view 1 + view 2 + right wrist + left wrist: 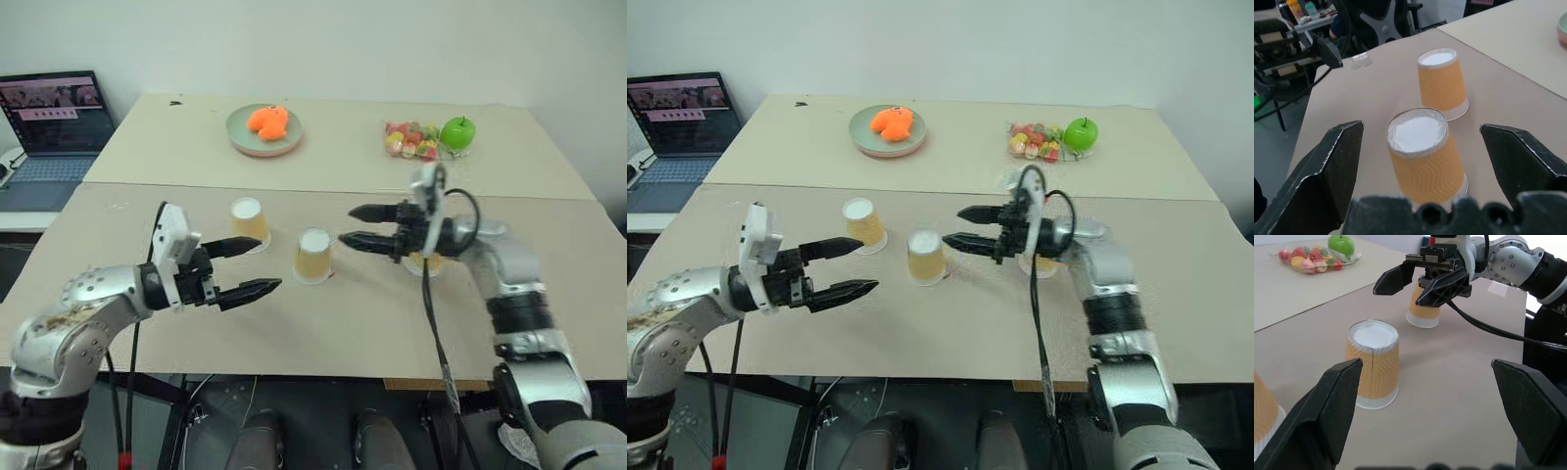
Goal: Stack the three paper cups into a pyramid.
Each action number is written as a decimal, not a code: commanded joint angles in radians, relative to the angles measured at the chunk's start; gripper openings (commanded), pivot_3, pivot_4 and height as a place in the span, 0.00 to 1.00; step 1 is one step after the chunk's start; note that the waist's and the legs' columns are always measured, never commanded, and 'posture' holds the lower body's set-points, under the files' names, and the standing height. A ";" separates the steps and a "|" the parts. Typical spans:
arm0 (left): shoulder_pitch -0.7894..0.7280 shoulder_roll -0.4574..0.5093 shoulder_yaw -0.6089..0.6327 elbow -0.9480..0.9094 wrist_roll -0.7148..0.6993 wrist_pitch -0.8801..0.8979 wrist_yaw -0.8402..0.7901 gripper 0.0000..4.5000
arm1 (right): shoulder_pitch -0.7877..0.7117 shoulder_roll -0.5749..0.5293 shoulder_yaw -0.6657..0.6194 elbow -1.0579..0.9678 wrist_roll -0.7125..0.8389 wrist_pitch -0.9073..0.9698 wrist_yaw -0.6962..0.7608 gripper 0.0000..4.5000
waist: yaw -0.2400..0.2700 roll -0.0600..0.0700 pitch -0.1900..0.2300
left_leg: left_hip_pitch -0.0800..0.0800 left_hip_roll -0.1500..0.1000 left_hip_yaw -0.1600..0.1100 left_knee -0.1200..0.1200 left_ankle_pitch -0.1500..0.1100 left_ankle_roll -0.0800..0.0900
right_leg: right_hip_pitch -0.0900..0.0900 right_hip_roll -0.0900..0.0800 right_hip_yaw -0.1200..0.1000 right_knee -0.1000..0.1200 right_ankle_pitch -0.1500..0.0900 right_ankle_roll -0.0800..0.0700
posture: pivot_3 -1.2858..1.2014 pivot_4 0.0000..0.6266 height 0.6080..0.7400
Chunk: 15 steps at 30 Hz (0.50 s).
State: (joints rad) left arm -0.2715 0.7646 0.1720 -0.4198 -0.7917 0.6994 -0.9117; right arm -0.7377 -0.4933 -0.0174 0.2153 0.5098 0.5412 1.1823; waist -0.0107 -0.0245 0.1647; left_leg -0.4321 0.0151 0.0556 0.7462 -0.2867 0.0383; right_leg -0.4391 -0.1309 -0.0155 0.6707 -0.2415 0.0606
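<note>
Three paper cups stand upside down on the front table, yellow-orange with white bases up. One cup [249, 222] is at the left, one cup [313, 256] stands in the middle, and the third cup [428, 262] sits at the right, partly hidden behind my right wrist. My left gripper [268, 263] is open, level, just left of the middle cup and in front of the left one. From the right, my right gripper [348, 226] points left toward the middle cup, open and holding nothing. The right wrist view has the middle cup [1425, 155] just ahead between the fingers.
On the back table lie a green plate [240, 135] with an orange object, a green apple [458, 131] and a bag of sweets [409, 140]. A laptop [54, 122] sits at the far left. A seam separates the two tables.
</note>
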 commanded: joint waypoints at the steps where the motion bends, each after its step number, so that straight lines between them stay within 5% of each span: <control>1: -0.073 -0.010 -0.038 0.042 0.000 -0.015 -0.046 1.00 | 0.033 -0.052 -0.146 -0.237 0.129 0.105 -0.102 0.98 | -0.001 0.000 0.000 | 0.000 0.000 0.000 0.000 0.000 0.000 | 0.000 0.000 0.000 0.000 0.000 0.000 | 0.52 0.24 0.52; 15: -0.225 -0.061 -0.169 0.155 0.052 -0.040 -0.175 1.00 | 0.559 -0.227 -0.430 -0.531 -0.042 0.022 -0.423 0.98 | 0.018 -0.001 0.000 | 0.000 -0.001 0.002 0.000 -0.001 0.001 | 0.001 0.000 0.001 -0.002 0.000 0.001 | 0.52 0.24 0.52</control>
State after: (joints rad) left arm -0.4664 0.7048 0.0074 -0.2530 -0.7458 0.6827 -1.0608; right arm -0.2029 -0.7055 -0.4031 -0.2554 0.4751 0.6030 0.7737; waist 0.0070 -0.0251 0.1650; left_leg -0.4319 0.0146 0.0578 0.7465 -0.2873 0.0397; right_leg -0.4378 -0.1301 -0.0146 0.6685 -0.2414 0.0611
